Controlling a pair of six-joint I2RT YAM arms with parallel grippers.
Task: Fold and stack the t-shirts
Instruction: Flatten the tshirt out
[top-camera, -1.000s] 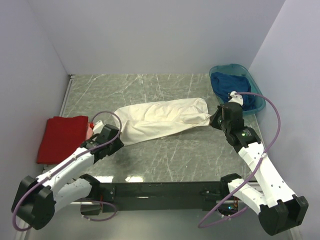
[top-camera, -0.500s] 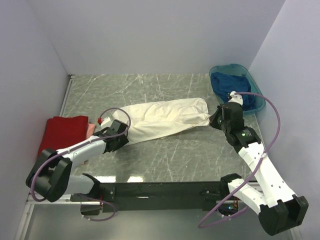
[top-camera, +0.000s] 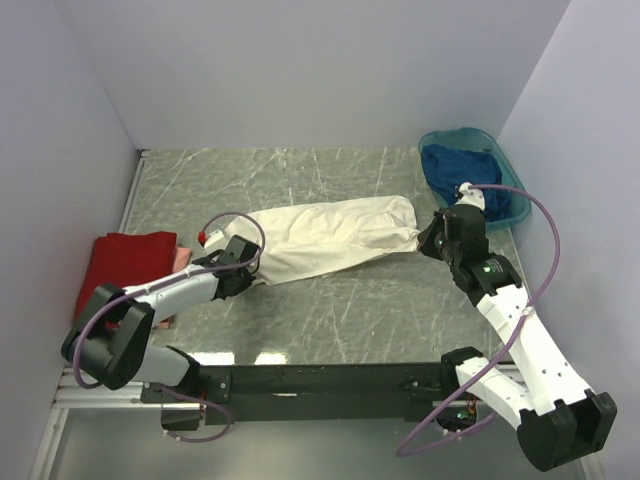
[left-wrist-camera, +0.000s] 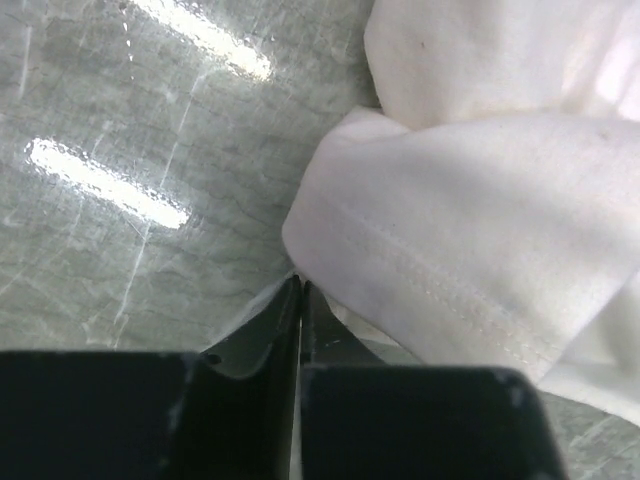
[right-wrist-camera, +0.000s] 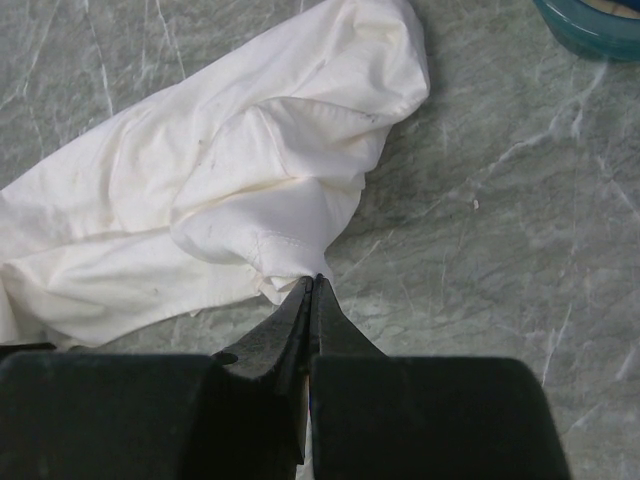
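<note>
Two folded — red shirt (top-camera: 125, 270) on top of a pink one; left gripper (left-wrist-camera: 300, 285) and right gripper (right-wrist-camera: 312, 282) pinch ends of the cream shirt (top-camera: 330, 235); blue shirt (top-camera: 455, 168) in basin (top-camera: 515, 205).

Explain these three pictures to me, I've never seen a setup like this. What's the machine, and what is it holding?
The machine is two white robot arms, a left arm and a right arm, bolted to the near edge of a grey-green table. The wide picture comes from a fixed camera above and behind them. Each close-up comes from a small camera on one wrist, looking along that arm's own claw. A cream-white t-shirt lies stretched across the middle. The left claw is closed on the hem at one end, and the right claw is closed on the other end. A red t-shirt lies at the left edge, and a dark blue t-shirt sits in a teal basin at the far right.
</note>
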